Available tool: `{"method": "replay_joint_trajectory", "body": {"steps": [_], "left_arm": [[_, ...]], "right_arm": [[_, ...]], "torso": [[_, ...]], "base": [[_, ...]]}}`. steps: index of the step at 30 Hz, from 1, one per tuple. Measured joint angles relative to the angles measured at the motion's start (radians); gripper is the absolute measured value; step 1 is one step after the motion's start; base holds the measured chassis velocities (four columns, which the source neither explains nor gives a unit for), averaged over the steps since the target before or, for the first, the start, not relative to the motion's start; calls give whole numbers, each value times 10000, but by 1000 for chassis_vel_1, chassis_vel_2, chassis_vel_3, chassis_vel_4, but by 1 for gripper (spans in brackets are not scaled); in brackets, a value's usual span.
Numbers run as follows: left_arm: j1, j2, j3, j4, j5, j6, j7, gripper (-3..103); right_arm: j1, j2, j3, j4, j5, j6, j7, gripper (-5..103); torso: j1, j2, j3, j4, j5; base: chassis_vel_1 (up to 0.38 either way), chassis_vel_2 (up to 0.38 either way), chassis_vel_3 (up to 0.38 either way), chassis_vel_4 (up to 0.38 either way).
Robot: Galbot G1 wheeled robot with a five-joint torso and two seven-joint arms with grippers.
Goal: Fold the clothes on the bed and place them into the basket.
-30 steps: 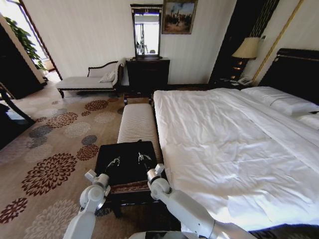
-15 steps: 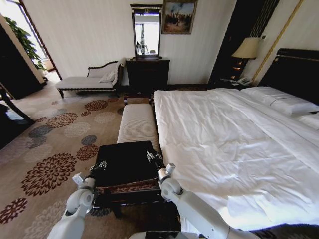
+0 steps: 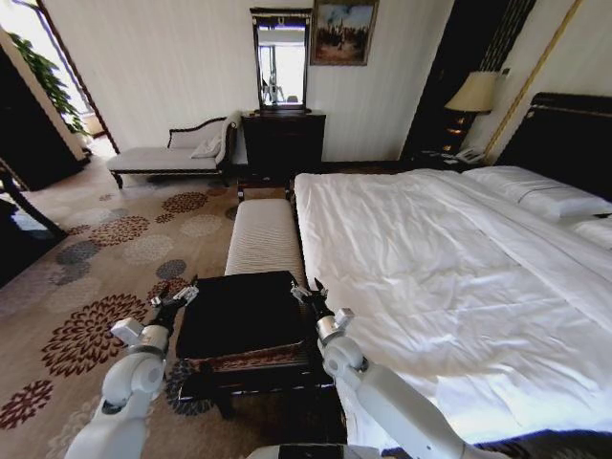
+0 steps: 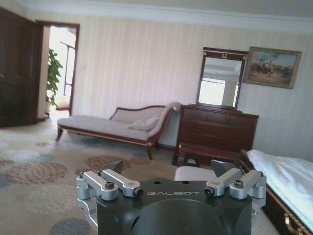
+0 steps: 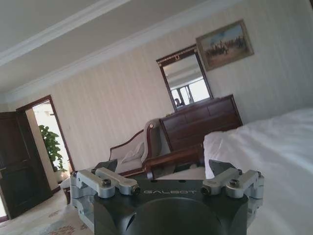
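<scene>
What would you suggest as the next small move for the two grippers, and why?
Probably draw both arms back toward the robot. The left gripper and right gripper sit open on either side of the basket, holding nothing. The dark cloth already lies in the basket, and the bed shows bare white sheets, so nothing seems left to grasp.

Both arms extended forward and spread apart; the left gripper (image 3: 176,297) and right gripper (image 3: 305,292) stood with fingers wide.

A hotel-style bedroom: wide white bed (image 3: 449,258), dark headboard (image 3: 564,134), patterned carpet (image 3: 96,287), chaise longue (image 3: 172,153), dresser (image 3: 282,143) with mirror (image 3: 280,59)
</scene>
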Motion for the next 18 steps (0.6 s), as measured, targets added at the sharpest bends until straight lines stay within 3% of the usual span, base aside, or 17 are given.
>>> {"method": "replay_joint_trajectory", "body": {"steps": [1,4,5,7,9,10,12,14,18], "left_arm": [[0,0,0,0,0,0,0,100],[1399,-267,-352,-406,1237,-1059,16,100],[1399,-267,-352,-406,1237,-1059,16,100],[2422,-690,-390,-769,1628,-1803,246,100],[2709,-839,-390,-911,1741,-1985,323,100],[3189,-1152,-347,-1276,1988,-2351,448,100],[3539,-1405,-176,-1823,2335,-2596,596,100],[3704,-1504,-127,-2108,2482,-2668,681,100],[4263,-1791,58,-3150,2725,-2750,979,100]], "right_arm": [[0,0,0,0,0,0,0,100],[-1107,-286,1784,666,-1434,-13,145,100],[-1107,-286,1784,666,-1434,-13,145,100],[-2371,-252,3088,1200,-2371,-65,271,100],[-2898,-190,3575,1452,-2737,-85,336,100],[-3804,-6,4422,2019,-3368,-132,473,100],[-5127,475,5722,3179,-4364,-430,779,100],[-5538,702,6133,3618,-4658,-539,870,100],[-6625,1515,7369,5033,-5261,-770,954,100]], "torso": [[0,0,0,0,0],[1,0,0,4,0],[1,0,0,4,0],[1,0,-1,3,2],[0,1,0,3,2],[-1,1,-1,2,4],[-4,2,-2,-6,2],[-3,2,-3,-12,1],[-3,2,-2,5,-2]], "base": [[0,0,0,0],[0,0,0,0],[0,0,0,0],[0,0,0,0],[0,0,0,0],[0,0,0,0],[0,0,0,0],[0,0,0,0],[0,0,0,0]]}}
